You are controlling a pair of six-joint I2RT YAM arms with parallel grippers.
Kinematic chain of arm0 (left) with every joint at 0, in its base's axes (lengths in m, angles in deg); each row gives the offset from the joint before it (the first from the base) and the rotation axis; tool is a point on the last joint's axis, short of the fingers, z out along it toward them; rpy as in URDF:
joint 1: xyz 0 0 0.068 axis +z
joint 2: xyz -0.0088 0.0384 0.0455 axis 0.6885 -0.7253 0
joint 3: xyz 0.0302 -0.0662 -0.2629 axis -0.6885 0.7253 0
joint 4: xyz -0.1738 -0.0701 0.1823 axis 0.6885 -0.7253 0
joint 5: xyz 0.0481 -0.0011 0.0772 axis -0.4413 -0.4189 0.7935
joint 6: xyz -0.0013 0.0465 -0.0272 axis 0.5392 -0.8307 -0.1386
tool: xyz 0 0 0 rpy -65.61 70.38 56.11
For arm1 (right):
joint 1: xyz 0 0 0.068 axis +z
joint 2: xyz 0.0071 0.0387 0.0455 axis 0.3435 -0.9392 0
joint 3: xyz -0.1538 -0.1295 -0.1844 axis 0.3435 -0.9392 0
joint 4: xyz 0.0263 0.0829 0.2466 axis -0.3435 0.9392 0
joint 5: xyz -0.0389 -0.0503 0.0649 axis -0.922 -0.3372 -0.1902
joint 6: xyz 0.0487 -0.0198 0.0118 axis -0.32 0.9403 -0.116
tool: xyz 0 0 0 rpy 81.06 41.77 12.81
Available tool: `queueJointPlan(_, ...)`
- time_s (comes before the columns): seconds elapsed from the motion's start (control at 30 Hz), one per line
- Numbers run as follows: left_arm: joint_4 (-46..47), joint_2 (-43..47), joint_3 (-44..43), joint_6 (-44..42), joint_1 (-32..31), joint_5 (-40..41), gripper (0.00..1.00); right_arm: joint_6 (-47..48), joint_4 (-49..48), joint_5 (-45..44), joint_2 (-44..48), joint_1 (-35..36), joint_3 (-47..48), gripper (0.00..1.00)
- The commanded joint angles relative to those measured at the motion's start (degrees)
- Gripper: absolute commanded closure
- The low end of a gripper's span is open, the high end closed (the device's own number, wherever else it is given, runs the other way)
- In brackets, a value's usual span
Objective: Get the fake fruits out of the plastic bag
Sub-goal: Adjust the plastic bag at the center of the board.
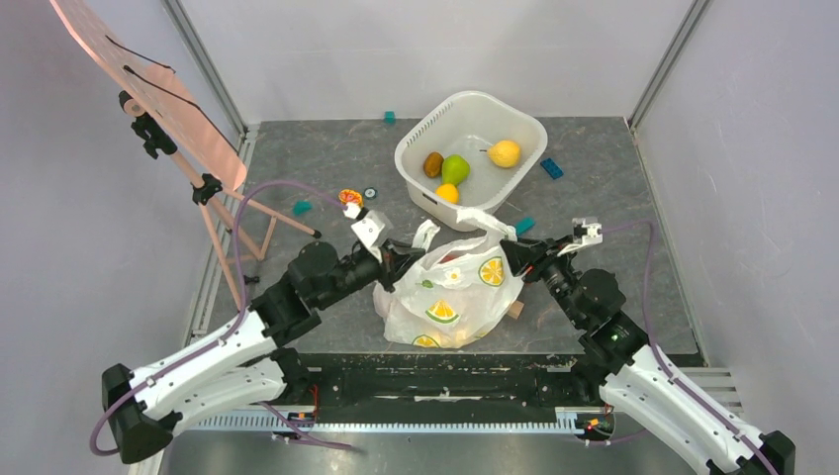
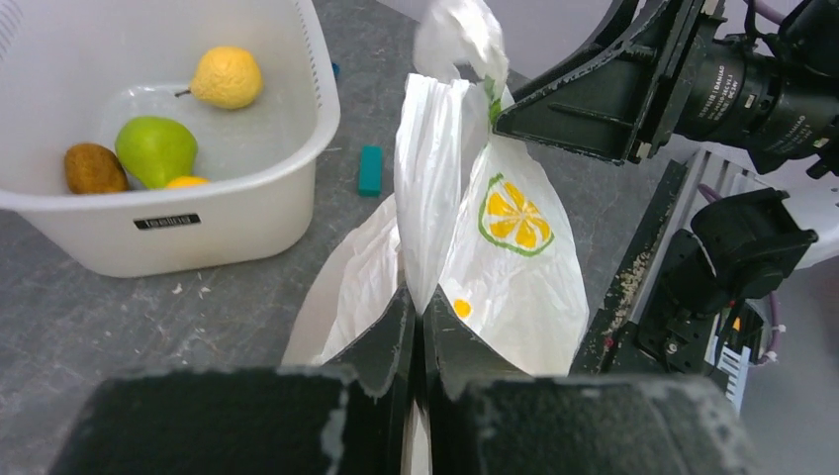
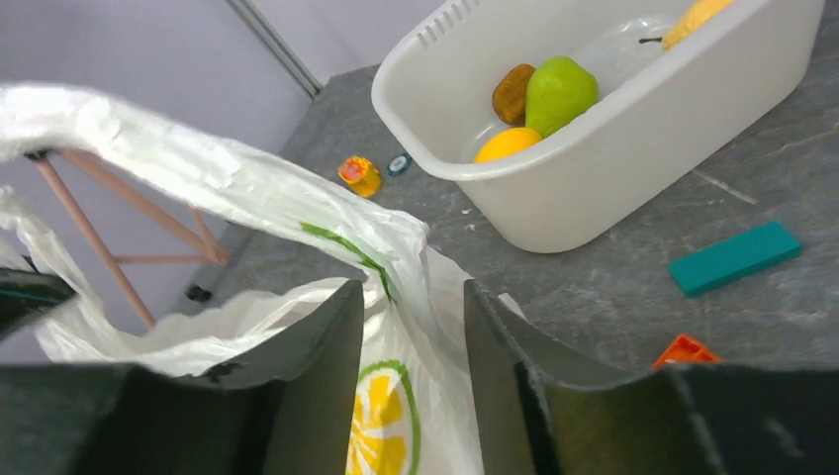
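The white plastic bag (image 1: pixel 450 297) with lemon-slice prints sits on the table between my arms. My left gripper (image 1: pixel 396 259) is shut on the bag's left handle, and the film comes up from between its closed fingers in the left wrist view (image 2: pixel 423 302). My right gripper (image 1: pixel 516 252) is open at the bag's right handle. In the right wrist view (image 3: pixel 414 297) the handle film passes loosely between the spread fingers. The bag (image 3: pixel 198 168) is stretched between both grippers. Something red inside the bag shows at its opening; the rest is hidden by the film.
A white tub (image 1: pixel 416 163) behind the bag holds a green pear (image 1: pixel 454 168), a brown kiwi (image 1: pixel 433 163), a yellow lemon (image 1: pixel 504 152) and an orange (image 1: pixel 447 192). Small teal blocks (image 1: pixel 524 226) (image 1: pixel 302 208) and a blue block (image 1: pixel 551 168) lie around. A wooden easel (image 1: pixel 228 213) stands at the left.
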Motion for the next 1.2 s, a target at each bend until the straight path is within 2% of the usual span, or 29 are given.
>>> queueJointPlan(0.0,12.60,6.09,7.55,6.04,-0.17,1.56,0.94,11.13,-7.32,6.98,1.85,-0.08,-2.37,0.45)
queueJointPlan(0.13,11.22,6.81,7.41,5.44,-0.22,1.51,0.98,23.50,-15.97,10.81,3.50,-0.08,-5.13,0.29)
queueJointPlan(0.23,10.71,6.32,6.62,5.21,-0.22,1.06,0.98,33.89,-20.65,18.07,2.37,-0.10,-4.97,0.21)
queueJointPlan(0.3,10.72,6.01,6.35,5.13,-0.22,0.72,0.98,40.30,-19.77,22.94,-0.01,-0.12,-2.27,0.20)
queueJointPlan(0.4,10.33,5.84,6.10,4.98,-0.22,0.53,0.98,48.65,-12.63,30.02,-5.65,-0.08,4.36,0.19)
queueJointPlan(0.47,10.30,5.93,6.10,4.87,-0.22,0.62,0.98,53.98,-8.81,31.65,-9.21,0.01,8.48,0.19)
queueJointPlan(0.57,10.30,6.17,6.12,4.74,-0.21,0.70,0.98,59.22,-8.63,31.94,-12.81,-0.01,10.75,0.19)
queueJointPlan(0.77,8.49,6.30,4.96,3.57,-0.22,1.54,0.98,64.56,-1.86,39.74,-21.08,0.19,18.00,0.21)
queueJointPlan(0.83,7.79,6.15,4.36,3.21,-0.22,1.96,0.98,65.91,0.91,42.35,-22.52,0.61,19.65,0.26)
queueJointPlan(0.97,7.00,5.80,3.42,3.30,-0.18,2.80,0.98,65.60,0.04,42.85,-22.79,1.15,19.45,0.41)
queueJointPlan(1.0,6.65,5.57,3.24,3.37,-0.15,2.80,0.98,65.93,0.74,42.66,-22.82,1.18,19.75,0.41)
queueJointPlan(1.03,6.33,5.57,2.96,3.36,-0.14,2.73,0.98,66.38,1.97,42.49,-22.88,1.24,20.18,0.38)
queueJointPlan(1.1,5.93,5.62,2.77,3.38,-0.16,2.73,0.98,68.50,5.05,42.80,-22.89,1.20,21.14,0.23)
queueJointPlan(1.17,5.66,5.67,2.62,3.28,-0.13,2.78,0.98,69.65,6.89,42.17,-22.83,1.30,21.75,0.20)
